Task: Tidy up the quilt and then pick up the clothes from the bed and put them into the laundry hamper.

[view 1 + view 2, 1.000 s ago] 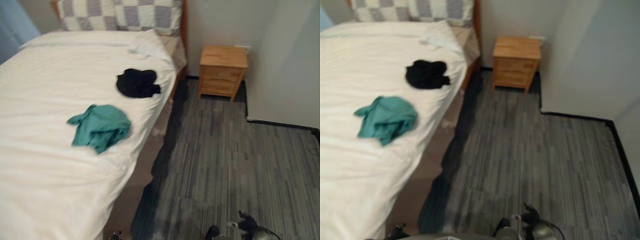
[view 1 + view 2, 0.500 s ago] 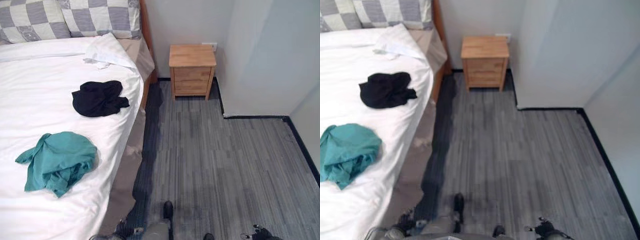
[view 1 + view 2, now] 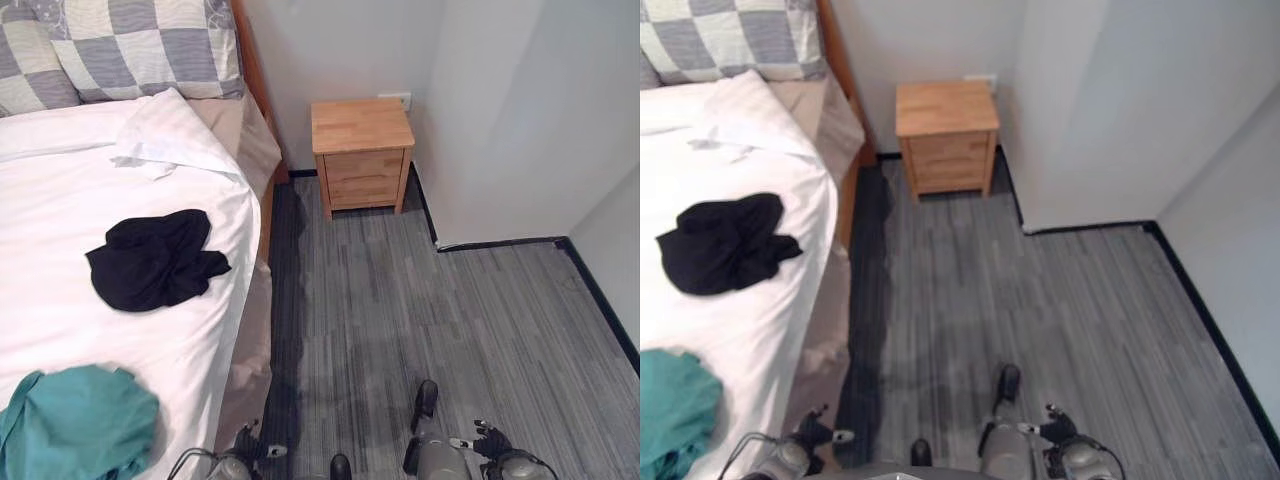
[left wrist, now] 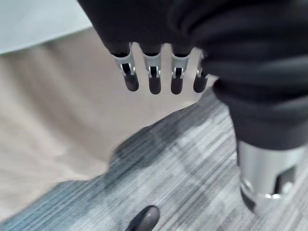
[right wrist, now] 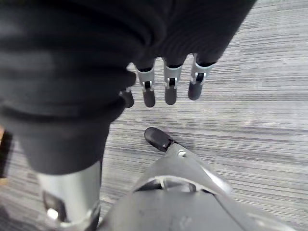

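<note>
Head stereo pair looks steeply down from standing height; both eyes share the bed [image 3: 120,190] edge at left, the far nightstand [image 3: 360,150] and the floor [image 3: 1060,310]. Each wrist camera faces down along its own hand [image 4: 154,77] [image 5: 166,84], close (floor beyond).

The whole scene shifts between the earlier pictures and now, so the head camera has moved, turning toward the robot's right and moving forward. The crumpled teal garment [image 3: 75,420] now sits cut off at the lower left corner, and the crumpled black garment [image 3: 150,258] lies further left. The small light wooden nightstand [image 3: 361,150] appears further left too.
</note>
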`<state>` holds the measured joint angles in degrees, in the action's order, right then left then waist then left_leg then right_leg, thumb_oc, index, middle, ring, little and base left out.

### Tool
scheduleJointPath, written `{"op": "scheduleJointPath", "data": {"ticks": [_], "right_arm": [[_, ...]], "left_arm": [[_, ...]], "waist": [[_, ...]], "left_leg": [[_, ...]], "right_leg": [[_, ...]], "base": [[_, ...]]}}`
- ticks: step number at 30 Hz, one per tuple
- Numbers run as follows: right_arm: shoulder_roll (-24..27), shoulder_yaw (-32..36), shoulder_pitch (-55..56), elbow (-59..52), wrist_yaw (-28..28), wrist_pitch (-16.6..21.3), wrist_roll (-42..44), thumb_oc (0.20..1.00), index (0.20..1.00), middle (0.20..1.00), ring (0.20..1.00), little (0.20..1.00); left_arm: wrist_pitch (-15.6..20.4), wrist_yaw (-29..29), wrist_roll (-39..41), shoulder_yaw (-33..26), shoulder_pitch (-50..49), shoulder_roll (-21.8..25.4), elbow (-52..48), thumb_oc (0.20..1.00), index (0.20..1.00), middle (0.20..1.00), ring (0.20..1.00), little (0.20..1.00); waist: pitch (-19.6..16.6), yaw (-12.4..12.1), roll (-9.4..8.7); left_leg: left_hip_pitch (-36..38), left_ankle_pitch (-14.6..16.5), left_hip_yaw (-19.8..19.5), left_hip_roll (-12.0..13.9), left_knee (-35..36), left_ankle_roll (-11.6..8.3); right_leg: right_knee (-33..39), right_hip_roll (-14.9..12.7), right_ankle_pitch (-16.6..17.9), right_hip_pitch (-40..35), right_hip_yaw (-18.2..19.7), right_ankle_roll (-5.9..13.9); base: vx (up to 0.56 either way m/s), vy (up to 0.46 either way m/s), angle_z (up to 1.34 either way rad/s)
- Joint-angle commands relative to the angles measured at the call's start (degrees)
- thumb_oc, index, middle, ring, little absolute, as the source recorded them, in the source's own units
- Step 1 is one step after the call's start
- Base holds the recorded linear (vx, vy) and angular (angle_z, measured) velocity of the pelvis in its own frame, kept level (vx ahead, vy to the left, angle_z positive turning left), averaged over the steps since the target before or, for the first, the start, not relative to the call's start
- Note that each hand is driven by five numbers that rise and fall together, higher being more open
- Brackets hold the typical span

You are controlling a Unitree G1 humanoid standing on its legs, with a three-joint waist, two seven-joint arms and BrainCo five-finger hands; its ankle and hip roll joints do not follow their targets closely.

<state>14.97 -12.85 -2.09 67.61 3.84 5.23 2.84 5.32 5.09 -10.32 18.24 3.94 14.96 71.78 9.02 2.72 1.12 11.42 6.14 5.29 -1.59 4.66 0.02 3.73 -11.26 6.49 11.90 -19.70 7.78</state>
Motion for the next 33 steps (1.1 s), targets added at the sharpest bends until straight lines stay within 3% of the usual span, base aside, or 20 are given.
{"op": "scheduleJointPath", "data": {"ticks": [1, 3, 6, 8, 9, 10, 11, 12, 14, 15, 16, 18, 19, 20, 21, 22, 26, 28, 30, 33], "right_arm": [[3.9, -1.3, -2.2, 0.1, 0.6, 0.5, -0.3, 1.000, 1.000, 1.000, 1.000, 1.000], [5.3, -2.0, -2.6, 0.4, 1.2, 0.2, -0.5, 1.000, 1.000, 1.000, 1.000, 1.000], [5.4, -3.1, -3.3, 0.2, 0.7, -0.3, -0.9, 1.000, 1.000, 1.000, 1.000, 1.000], [4.5, -5.0, -4.9, 1.1, 1.0, 0.9, -1.5, 1.000, 1.000, 1.000, 1.000, 1.000], [4.5, -5.0, -4.9, 1.1, 1.0, 0.9, -1.5, 1.000, 1.000, 1.000, 1.000, 1.000], [4.0, -6.4, -3.8, 0.8, 0.3, 1.1, -2.9, 1.000, 1.000, 1.000, 1.000, 1.000], [3.3, -6.3, -3.1, 0.7, 0.4, 1.1, -3.3, 1.000, 1.000, 1.000, 1.000, 1.000], [3.3, -6.3, -3.0, 0.7, 0.4, 1.1, -3.3, 1.000, 1.000, 1.000, 1.000, 1.000], [2.7, -5.7, -2.0, 0.8, 1.0, 1.0, -4.1, 1.000, 1.000, 1.000, 1.000, 1.000], [2.7, -5.7, -2.0, 0.8, 1.0, 1.0, -4.1, 1.000, 1.000, 1.000, 1.000, 1.000], [1.6, -6.4, -2.3, 0.9, 0.2, 0.6, -5.6, 1.000, 1.000, 1.000, 1.000, 1.000], [1.1, -6.1, -2.5, 1.1, 0.0, 0.5, -5.4, 1.000, 1.000, 1.000, 1.000, 1.000], [1.2, -5.7, -1.5, 1.5, 0.0, 0.8, -6.3, 1.000, 1.000, 1.000, 1.000, 1.000], [1.2, -5.9, -1.2, 1.4, -0.3, 0.8, -6.4, 1.000, 1.000, 1.000, 1.000, 1.000], [1.2, -5.9, -1.2, 1.4, -0.3, 0.8, -6.4, 1.000, 1.000, 1.000, 1.000, 1.000], [0.7, -6.0, -1.9, 0.0, -0.9, 0.9, -5.8, 1.000, 1.000, 1.000, 1.000, 1.000], [-0.2, -7.8, -2.1, -1.7, -0.7, 1.2, -4.8, 1.000, 1.000, 1.000, 1.000, 1.000], [-0.3, -7.8, -2.5, -2.0, -0.2, 1.3, -3.8, 1.000, 1.000, 1.000, 1.000, 1.000], [-0.1, -7.5, -2.4, -2.3, -0.5, 1.3, -2.2, 1.000, 1.000, 1.000, 1.000, 1.000], [-0.6, -9.4, -1.6, -1.3, -2.4, 0.2, -4.4, 1.000, 1.000, 1.000, 1.000, 1.000]], "left_arm": [[1.0, 1.3, -0.7, 0.0, 3.3, 0.1, -0.9, 1.000, 1.000, 1.000, 1.000, 1.000], [1.5, 1.2, 1.2, 0.8, 3.3, -0.2, -3.7, 1.000, 1.000, 1.000, 1.000, 1.000], [1.5, 1.6, 2.0, 0.8, 4.1, -0.6, -4.7, 1.000, 1.000, 1.000, 1.000, 1.000], [2.3, 2.0, 2.5, 1.4, 3.9, -1.4, -5.3, 1.000, 1.000, 1.000, 1.000, 1.000], [2.3, 2.0, 2.5, 1.4, 3.9, -1.4, -5.3, 1.000, 1.000, 1.000, 1.000, 1.000], [2.2, 1.1, 3.0, 0.8, 3.3, -1.6, -5.7, 1.000, 1.000, 1.000, 1.000, 1.000], [2.3, 0.7, 2.7, 0.5, 3.1, -1.6, -5.9, 1.000, 1.000, 1.000, 1.000, 1.000], [2.3, 0.7, 2.7, 0.5, 3.0, -1.6, -5.9, 1.000, 1.000, 1.000, 1.000, 1.000], [1.7, 1.0, 0.8, 0.8, 2.3, -0.9, -6.2, 1.000, 1.000, 1.000, 1.000, 1.000], [1.7, 1.0, 0.8, 0.8, 2.3, -0.9, -6.2, 1.000, 1.000, 1.000, 1.000, 1.000], [0.8, 0.7, 1.9, -1.1, 1.6, -0.5, -5.0, 1.000, 1.000, 1.000, 1.000, 1.000], [0.8, 0.1, 2.0, -1.0, 1.5, -0.5, -4.4, 1.000, 1.000, 1.000, 1.000, 1.000], [1.0, -0.5, -1.1, 0.0, -0.5, -0.1, -2.4, 1.000, 1.000, 1.000, 1.000, 1.000], [0.7, -1.1, -1.7, 0.3, -0.7, 0.4, -2.1, 1.000, 1.000, 1.000, 1.000, 1.000], [0.7, -1.1, -1.7, 0.3, -0.7, 0.4, -2.1, 1.000, 1.000, 1.000, 1.000, 1.000], [0.4, -0.7, -1.9, 0.6, 0.6, 1.3, -2.1, 1.000, 1.000, 1.000, 1.000, 1.000], [1.1, 0.2, -1.4, 2.8, 3.3, 1.1, -2.8, 1.000, 1.000, 1.000, 1.000, 1.000], [1.5, 1.1, -2.1, 4.2, 4.0, 0.6, -2.8, 1.000, 1.000, 1.000, 1.000, 1.000], [1.7, 1.0, -2.9, 4.9, 4.4, 0.2, -2.0, 1.000, 1.000, 1.000, 1.000, 1.000], [1.6, -0.4, -0.5, 3.3, 3.5, -1.1, 0.1, 1.000, 1.000, 1.000, 1.000, 1.000]], "waist": [[2.1, -1.0, 2.13], [5.2, -4.6, 0.44], [6.2, -6.8, -0.70], [5.2, -10.3, -1.04], [5.3, -10.3, -1.05], [3.6, -10.9, 0.02], [3.4, -11.1, 0.35], [3.4, -11.1, 0.26], [2.7, -9.9, 0.27], [2.8, -9.8, 0.24], [1.2, -10.7, -0.48], [0.9, -11.0, -1.11], [1.3, -10.0, -1.25], [1.5, -9.3, -0.90], [1.4, -9.4, -1.01], [2.3, -7.0, 1.18], [2.7, -4.7, 1.41], [2.6, -3.9, 0.46], [2.7, -2.8, -0.16], [1.5, -3.7, -0.90]], "left_leg": [[-1.3, -6.1, -0.4, 8.9, -15.1, -7.73], [-13.3, -12.5, -3.7, 7.6, -38.5, -7.04], [-17.4, -9.1, -3.2, 4.9, -39.3, -6.13], [-20.4, -6.3, 0.4, 3.2, -26.6, -4.48], [-20.3, -6.3, 0.4, 3.1, -26.5, -4.48], [-20.7, -8.7, 6.2, 3.9, -12.9, -4.17], [-19.9, -10.7, 8.8, 4.0, -8.0, -4.47], [-19.6, -10.9, 8.9, 3.8, -7.5, -4.47], [-19.1, -13.2, 19.8, 5.7, -2.4, -5.29], [-19.0, -13.2, 19.7, 5.7, -2.4, -5.29], [-16.5, -11.9, 18.8, 3.6, -1.0, -2.44], [-15.2, -11.1, 18.0, 2.5, -0.4, -1.48], [-11.2, -8.7, 18.1, 1.3, 0.2, 0.52], [-9.7, -7.9, 17.3, 1.0, 0.3, 1.12], [-9.7, -7.8, 17.4, 0.9, 0.3, 1.21], [-7.7, -7.1, 14.8, 2.7, 0.3, 1.54], [-7.0, -6.3, 5.7, 2.5, 0.3, 0.10], [-6.2, -5.8, 0.0, 1.3, 0.3, -0.09], [-5.4, -4.7, -5.8, 0.3, 0.3, -0.22], [-4.0, -3.1, -8.6, 0.5, 0.3, -0.32]], "right_leg": [[1.3, 2.4, -0.4, -5.9, 1.0, 0.62], [1.3, 3.0, -3.4, -11.7, 1.5, -2.42], [1.3, 3.2, -5.1, -14.1, 3.5, -2.60], [1.3, 4.1, -7.8, -16.7, 5.5, -1.89], [1.3, 4.1, -7.8, -16.7, 5.5, -1.88], [1.3, 6.4, -10.0, -19.0, 4.6, -1.45], [1.3, 7.0, -11.2, -20.4, 4.2, -1.36], [1.3, 6.9, -11.2, -20.5, 4.2, -1.33], [1.3, 7.6, -14.0, -24.9, 0.2, -0.50], [1.3, 7.6, -14.0, -25.0, 0.1, -0.48], [-2.4, 7.4, -12.9, -27.0, -1.9, 0.37], [-8.3, 6.3, -12.4, -26.3, -2.7, 2.13], [-21.8, 1.2, -6.6, -22.6, -4.0, 6.93], [-28.3, -0.4, -3.8, -20.3, -3.1, 7.22], [-28.8, -0.6, -4.0, -20.0, -3.0, 7.22], [-37.3, -1.3, -2.9, -12.5, -0.2, 5.46], [-21.6, 1.3, -7.5, -9.4, 4.8, 1.67], [-8.3, 4.4, -7.6, -9.7, 15.6, 1.15], [-2.5, 7.3, -5.5, -7.9, 28.8, 1.99], [1.3, 5.1, -2.8, -9.5, 25.3, 2.29]], "base": [[0.19, -0.260, 0.10], [0.28, -0.338, -0.04], [0.41, -0.148, -0.86], [0.44, -0.026, -0.95], [0.53, 0.022, -0.48], [0.50, 0.036, -0.16], [0.50, 0.036, 0.09], [0.29, 0.015, 0.32], [0.45, 0.012, 0.29], [0.68, 0.040, 0.11], [0.53, 0.084, 0.48], [0.49, 0.124, 0.66], [0.41, 0.169, 0.48], [0.41, 0.172, 0.56], [0.34, 0.126, 0.57], [0.32, 0.043, 0.98], [0.30, -0.132, 1.48], [0.31, -0.212, 1.87], [0.29, -0.199, 2.37], [0.22, -0.240, 1.87]]}}
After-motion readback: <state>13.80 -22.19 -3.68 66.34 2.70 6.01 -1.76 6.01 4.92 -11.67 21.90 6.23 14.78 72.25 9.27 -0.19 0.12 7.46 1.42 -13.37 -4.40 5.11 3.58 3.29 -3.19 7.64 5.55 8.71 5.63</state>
